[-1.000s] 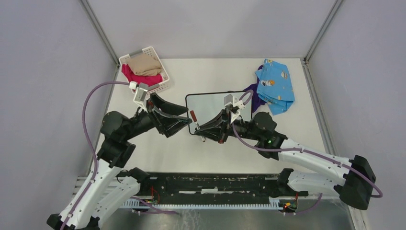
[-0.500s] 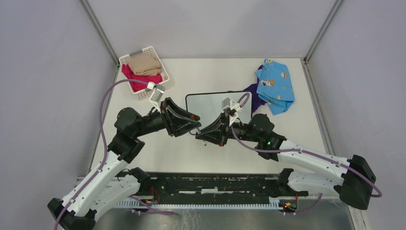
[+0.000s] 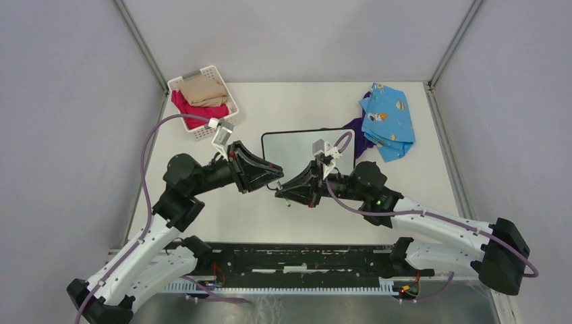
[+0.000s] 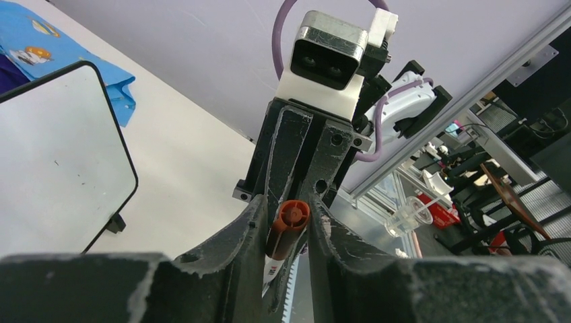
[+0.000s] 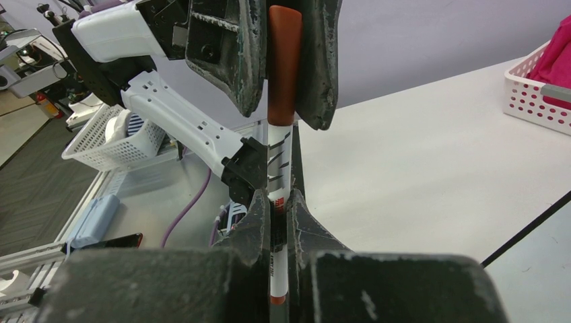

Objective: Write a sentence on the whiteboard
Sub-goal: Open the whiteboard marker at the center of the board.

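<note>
The whiteboard (image 3: 300,148) lies flat on the table, its white face blank (image 4: 54,155). In front of its near-left corner my two grippers meet tip to tip, raised off the table. My right gripper (image 5: 277,202) is shut on the white barrel of a marker (image 5: 279,161). The marker's red cap (image 5: 285,60) points at the left arm. My left gripper (image 4: 288,210) is closing around that cap (image 4: 291,219), with a finger on each side of it. From above, the left gripper (image 3: 273,177) and right gripper (image 3: 284,190) hide most of the marker.
A white basket (image 3: 226,94) with pink and beige cloth stands at the back left. A blue patterned cloth (image 3: 388,121) over a purple one (image 3: 357,138) lies at the back right, touching the board's right side. A rail runs along the near edge.
My left arm has swung right to the marker's cap, and its jaws have narrowed from wide open and are still closing around the cap. The right arm with the marker has barely moved.
</note>
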